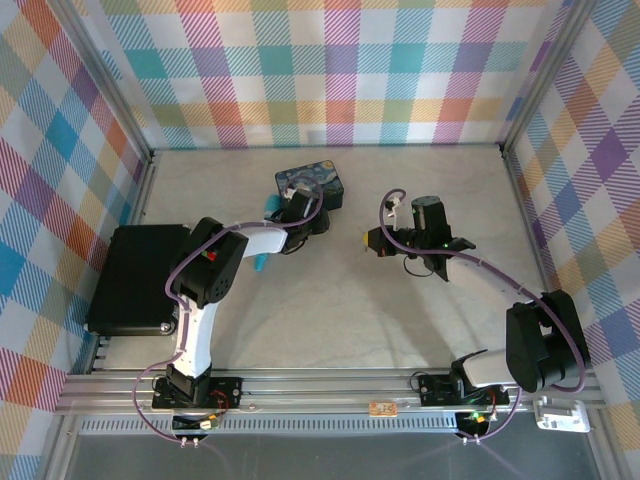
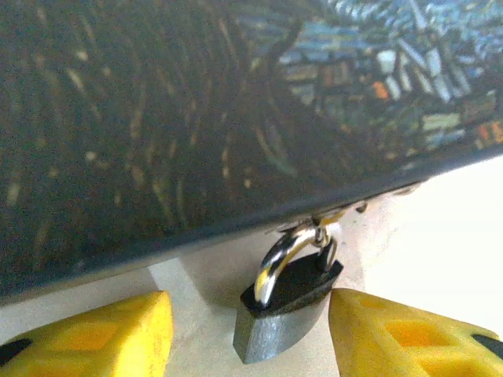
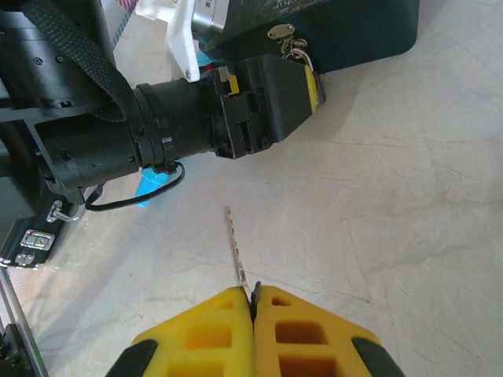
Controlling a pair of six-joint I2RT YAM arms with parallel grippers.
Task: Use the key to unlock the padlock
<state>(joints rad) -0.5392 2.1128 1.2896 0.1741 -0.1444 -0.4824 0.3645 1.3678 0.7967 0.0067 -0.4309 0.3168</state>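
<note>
The padlock, black-bodied with a silvery shackle, hangs from the hasp on the front of the dark-blue tin. My left gripper is open and straddles it: the right yellow finger is at the lock's side, the left finger stands apart. From the right wrist, the left gripper hides most of the padlock at the tin. My right gripper is shut on the thin silvery key, blade pointing ahead toward the left gripper, a short gap away. From above, the right gripper hovers right of the left gripper.
A black box lies at the table's left edge. A teal marker-like cylinder rests under the left arm, seen also as a teal piece. Checked walls close in the back and sides. Bare tabletop lies between the arms.
</note>
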